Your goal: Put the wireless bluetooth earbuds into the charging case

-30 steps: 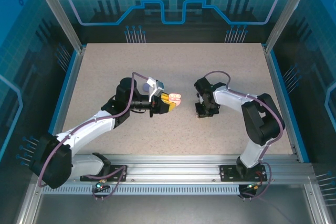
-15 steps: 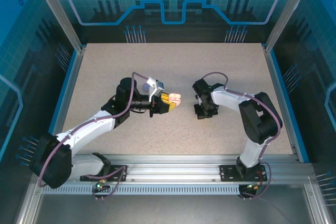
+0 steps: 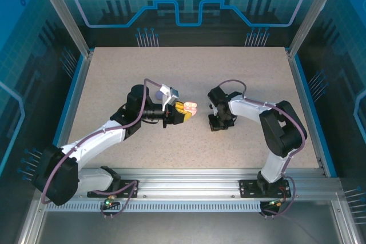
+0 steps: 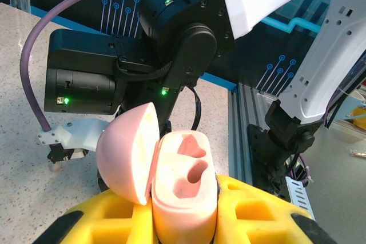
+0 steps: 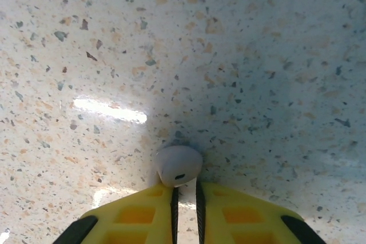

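A pink charging case (image 4: pixel 183 190) stands upright between the yellow fingers (image 4: pixel 269 210) of my left gripper (image 4: pixel 186 218), which is shut on it. Its lid (image 4: pixel 128 152) hangs open to the left and both sockets look empty. From above, the case (image 3: pixel 191 107) is held over mid-table by the left gripper (image 3: pixel 184 110). My right gripper (image 3: pixel 216 123) points down at the table just right of the case. A pale earbud (image 5: pixel 178 165) sits at the tips of the right gripper (image 5: pixel 186 190), whose jaws are shut to a thin slit. The earbud's stem is hidden.
The speckled table (image 3: pixel 171 78) stretches out all round both grippers. Blue frame edges (image 3: pixel 71 95) line its sides and an aluminium rail (image 3: pixel 189 175) runs along the near edge. The right arm's black wrist (image 4: pixel 177 44) looms just behind the case.
My right gripper has slid a little to the left, closer to the held case. The left arm and the case have stayed where they were.
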Robot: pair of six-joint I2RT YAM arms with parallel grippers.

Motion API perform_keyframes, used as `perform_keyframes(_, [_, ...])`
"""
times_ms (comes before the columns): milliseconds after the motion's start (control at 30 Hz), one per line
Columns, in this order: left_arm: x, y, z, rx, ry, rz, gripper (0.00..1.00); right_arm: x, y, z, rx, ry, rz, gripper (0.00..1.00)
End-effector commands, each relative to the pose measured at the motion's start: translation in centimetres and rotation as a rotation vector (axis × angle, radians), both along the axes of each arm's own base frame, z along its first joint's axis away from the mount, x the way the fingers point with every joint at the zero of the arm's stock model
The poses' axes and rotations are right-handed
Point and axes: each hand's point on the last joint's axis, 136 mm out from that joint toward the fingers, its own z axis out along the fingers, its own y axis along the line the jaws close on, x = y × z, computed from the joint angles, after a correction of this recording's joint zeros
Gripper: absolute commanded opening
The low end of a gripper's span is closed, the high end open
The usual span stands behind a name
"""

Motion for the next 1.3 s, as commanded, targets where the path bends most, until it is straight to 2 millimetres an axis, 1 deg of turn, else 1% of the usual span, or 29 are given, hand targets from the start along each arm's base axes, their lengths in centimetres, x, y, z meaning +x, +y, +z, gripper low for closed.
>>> perform_keyframes(0, [0.3, 0.2, 1.9, -0.014, -0.077, 0.008, 0.08, -0.7, 0.6, 0.9, 0.018, 0.007, 0.011, 0.21])
perform_keyframes(133, [0.3, 0.2, 1.9, -0.014, -0.075, 0.008, 0.08, -0.3, 1.0, 1.9, 0.040, -0.014, 0.011, 0.27])
perform_keyframes(267, [0.2, 0.3, 2.1, -0.016, -0.081, 0.008, 0.08, 0.2, 1.3, 2.3, 0.056, -0.025, 0.002, 0.31])
perform_keyframes(433, [0.2, 0.3, 2.0, -0.013, -0.079, 0.007, 0.08, 0.9, 1.6, 2.1, 0.056, -0.021, -0.023, 0.33])
perform_keyframes(567, [0.2, 0.3, 2.0, -0.010, -0.077, 0.006, 0.08, 1.4, 1.3, 1.8, 0.029, -0.021, -0.066, 0.34])
perform_keyframes(800, [0.1, 0.3, 1.8, -0.003, -0.078, 0.003, 0.08, 1.5, 0.5, 1.5, -0.018, -0.020, -0.116, 0.41])
perform_keyframes(933, [0.3, 0.2, 1.8, -0.003, -0.076, 0.005, 0.08, 1.3, 0.8, 1.2, -0.011, -0.005, -0.111, 0.41])
perform_keyframes(1100, [0.3, 0.2, 1.7, -0.004, -0.074, 0.002, 0.08, 1.2, 1.4, 0.7, -0.008, 0.015, -0.100, 0.39])
perform_keyframes(1267, [0.3, 0.2, 1.7, -0.003, -0.075, 0.001, 0.07, 1.2, 1.4, 0.3, -0.029, 0.022, -0.102, 0.37])
